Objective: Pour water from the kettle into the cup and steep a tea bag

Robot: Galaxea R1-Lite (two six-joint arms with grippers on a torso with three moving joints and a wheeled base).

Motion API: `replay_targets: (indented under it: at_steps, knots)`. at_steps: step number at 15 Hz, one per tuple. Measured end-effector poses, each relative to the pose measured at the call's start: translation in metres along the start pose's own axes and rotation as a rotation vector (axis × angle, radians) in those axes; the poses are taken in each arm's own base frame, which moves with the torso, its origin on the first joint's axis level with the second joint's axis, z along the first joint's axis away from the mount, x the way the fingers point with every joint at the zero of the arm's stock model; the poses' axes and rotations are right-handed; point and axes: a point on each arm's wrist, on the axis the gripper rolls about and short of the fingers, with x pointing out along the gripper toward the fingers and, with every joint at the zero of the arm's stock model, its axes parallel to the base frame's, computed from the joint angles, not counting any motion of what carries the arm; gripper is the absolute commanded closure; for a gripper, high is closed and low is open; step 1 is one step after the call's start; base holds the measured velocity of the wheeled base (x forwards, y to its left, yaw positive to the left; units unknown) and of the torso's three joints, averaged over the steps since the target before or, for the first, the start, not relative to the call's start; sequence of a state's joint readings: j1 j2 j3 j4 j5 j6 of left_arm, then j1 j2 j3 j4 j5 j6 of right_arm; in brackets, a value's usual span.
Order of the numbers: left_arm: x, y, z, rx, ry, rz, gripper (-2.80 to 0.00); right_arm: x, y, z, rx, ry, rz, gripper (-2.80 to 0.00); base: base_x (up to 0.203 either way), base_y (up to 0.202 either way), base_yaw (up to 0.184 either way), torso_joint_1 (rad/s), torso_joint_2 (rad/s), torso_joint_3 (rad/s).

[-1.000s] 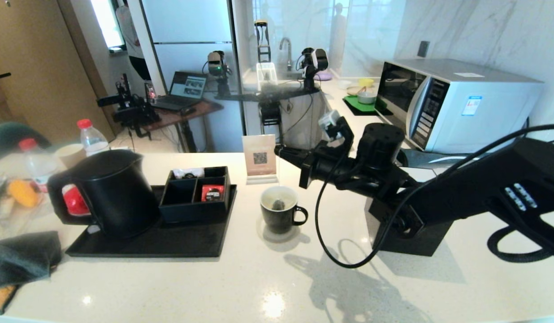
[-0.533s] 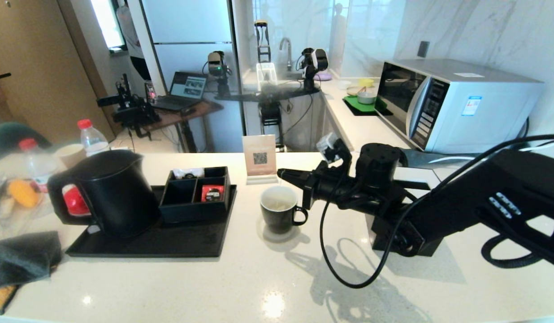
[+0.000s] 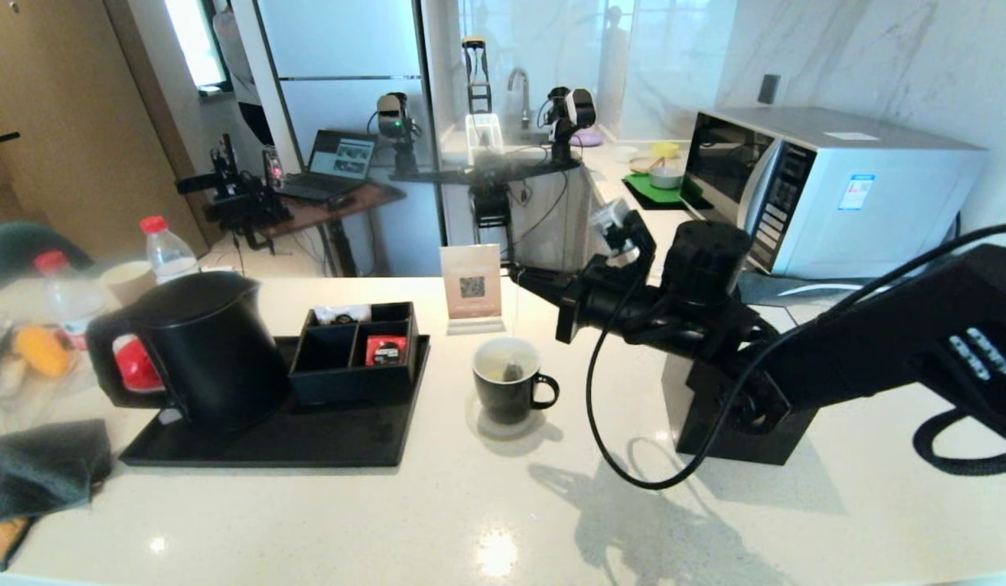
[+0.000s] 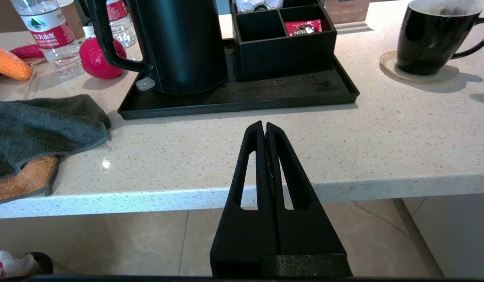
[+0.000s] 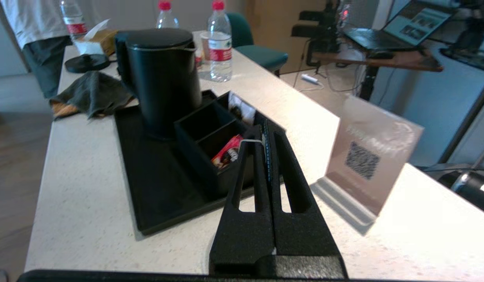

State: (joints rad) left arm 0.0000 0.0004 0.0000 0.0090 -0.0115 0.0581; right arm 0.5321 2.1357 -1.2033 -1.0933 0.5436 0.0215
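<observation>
The black mug (image 3: 509,395) stands on a pale coaster in the middle of the counter, with pale water (image 3: 493,364) inside. The greyish tea bag (image 3: 512,372) hangs in it, partly above the water, on a thin string. My right gripper (image 3: 519,277) is above the mug, level, shut on the top of that string (image 5: 250,141). The black kettle (image 3: 202,350) stands upright on the tray at left, lid on. My left gripper (image 4: 264,126) is shut and empty, parked low before the counter's front edge; the head view does not show it.
A black tray (image 3: 308,443) carries a compartment box (image 3: 352,382) with a red sachet (image 3: 386,348). A QR sign (image 3: 471,286) stands behind the mug. A black cube box (image 3: 747,431) sits right, a microwave (image 3: 828,187) behind. Bottles (image 3: 165,248) and a grey cloth (image 3: 39,468) lie left.
The right gripper dipped towards the mug half a second ago, sinking the tea bag out of sight, then rose again; the bag shows above the water once more.
</observation>
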Motion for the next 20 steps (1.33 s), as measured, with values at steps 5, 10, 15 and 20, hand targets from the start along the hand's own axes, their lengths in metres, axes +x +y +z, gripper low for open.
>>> replay_targets:
  at_steps: [5,10,15,20]
  knots:
    - [0.0,0.0,0.0,0.0,0.0,0.0,0.0,-0.014,-0.013,0.016,-0.022,-0.023,-0.046,0.0,0.0,0.0,0.0,0.0,0.0,0.0]
    - [0.0,0.0,0.0,0.0,0.0,-0.001,0.0,-0.015,-0.014,0.021,-0.029,-0.031,-0.05,0.0,0.0,0.0,0.0,0.0,0.0,0.0]
    - [0.0,0.0,0.0,0.0,0.0,0.0,0.0,-0.019,-0.016,0.025,-0.034,-0.035,-0.06,0.0,0.0,0.0,0.0,0.0,0.0,0.0]
    - [0.0,0.0,0.0,0.0,0.0,0.0,0.0,-0.023,-0.014,0.021,-0.028,-0.023,-0.061,0.0,0.0,0.0,0.0,0.0,0.0,0.0]
